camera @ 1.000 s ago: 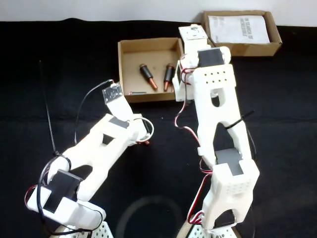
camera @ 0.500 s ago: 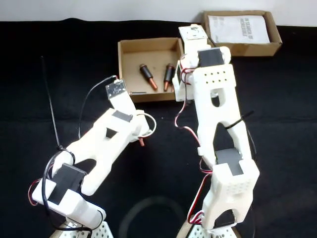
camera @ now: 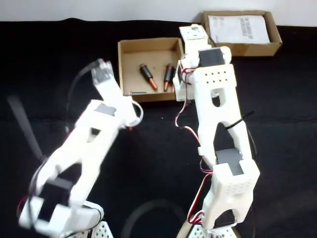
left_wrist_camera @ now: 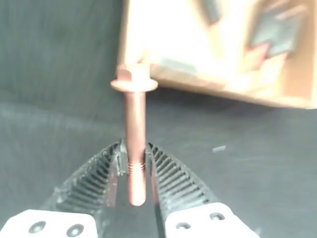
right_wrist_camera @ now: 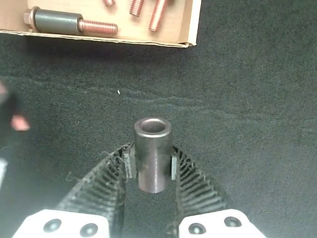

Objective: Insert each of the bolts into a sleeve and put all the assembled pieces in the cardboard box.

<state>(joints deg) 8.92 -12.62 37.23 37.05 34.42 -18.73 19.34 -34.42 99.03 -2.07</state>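
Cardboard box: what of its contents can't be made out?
- Left wrist view: inside the cardboard box, everything is blurred.
- Right wrist view: three threaded bolt ends run off the picture's edge.
- High view: a thin item by the box's front wall is too small to identify.

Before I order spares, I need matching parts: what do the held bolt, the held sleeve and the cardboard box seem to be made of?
The bolt is probably copper-plated or copper-coloured metal: it has a smooth reddish sheen and cut threads. The sleeve looks like metal, perhaps steel: it is dark grey with a dull, smooth finish and a thick tube wall. The cardboard box is plain brown cardboard with a matte surface.
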